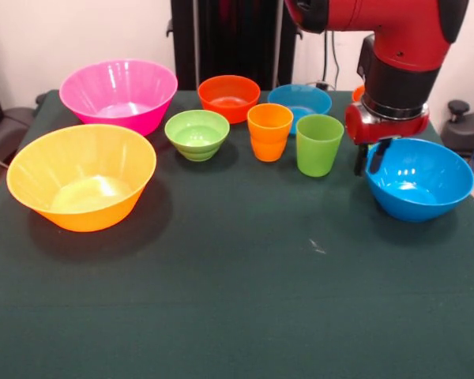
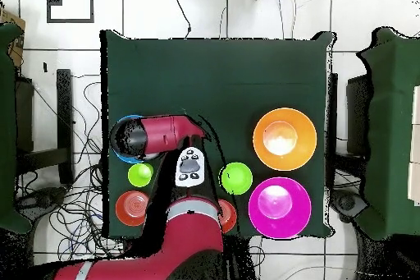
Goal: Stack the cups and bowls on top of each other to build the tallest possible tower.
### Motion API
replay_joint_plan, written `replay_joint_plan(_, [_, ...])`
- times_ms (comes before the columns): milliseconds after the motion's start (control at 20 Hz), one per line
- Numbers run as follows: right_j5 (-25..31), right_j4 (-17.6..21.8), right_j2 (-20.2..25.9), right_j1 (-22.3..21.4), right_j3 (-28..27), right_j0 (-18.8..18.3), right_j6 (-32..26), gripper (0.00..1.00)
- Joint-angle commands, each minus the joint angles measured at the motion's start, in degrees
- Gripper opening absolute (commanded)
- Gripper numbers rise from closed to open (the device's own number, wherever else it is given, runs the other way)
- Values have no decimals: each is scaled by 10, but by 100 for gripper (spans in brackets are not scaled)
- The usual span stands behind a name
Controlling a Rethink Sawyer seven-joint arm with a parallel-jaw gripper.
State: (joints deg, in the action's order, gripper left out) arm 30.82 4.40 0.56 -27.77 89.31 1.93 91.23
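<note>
**Operator:** Reporting status, please: which step is in hand?

**Arm:** Acquisition of the first tower piece, by my judgement. Nothing is stacked yet; every bowl and cup stands alone on the green table (image 1: pixel 237 300). My gripper (image 1: pixel 374 155) is at the far left rim of the medium blue bowl (image 1: pixel 420 178), which sits at the right edge in the front view. One dark finger hangs outside the wall and one at or just inside the rim. The fingers are spread with the rim between them; I cannot tell whether they touch it.

**Operator:** Where are the remaining pieces?

**Arm:** Large yellow-orange bowl (image 1: pixel 81 176) near left; large pink bowl (image 1: pixel 118 95) behind it. Small green bowl (image 1: pixel 197 133), orange cup (image 1: pixel 269 131) and green cup (image 1: pixel 318 144) stand in a row at centre. Small orange bowl (image 1: pixel 229 97) and small blue bowl (image 1: pixel 299 100) stand behind that row. The overhead view hides the blue bowl largely under my wrist.

**Operator:** What does the next move call for?

**Arm:** Closing on the rim, then a straight lift. A one-sided rim grip will likely let the bowl tilt, so keep the lift slow. Clear the green cup, which stands near.
</note>
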Motion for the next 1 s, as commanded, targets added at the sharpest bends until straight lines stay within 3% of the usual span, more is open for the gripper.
replay_joint_plan(50, [-30,41,12,13,24,15,54,0])
replay_joint_plan(1000, [-41,39,0,10,28,22,55,0])
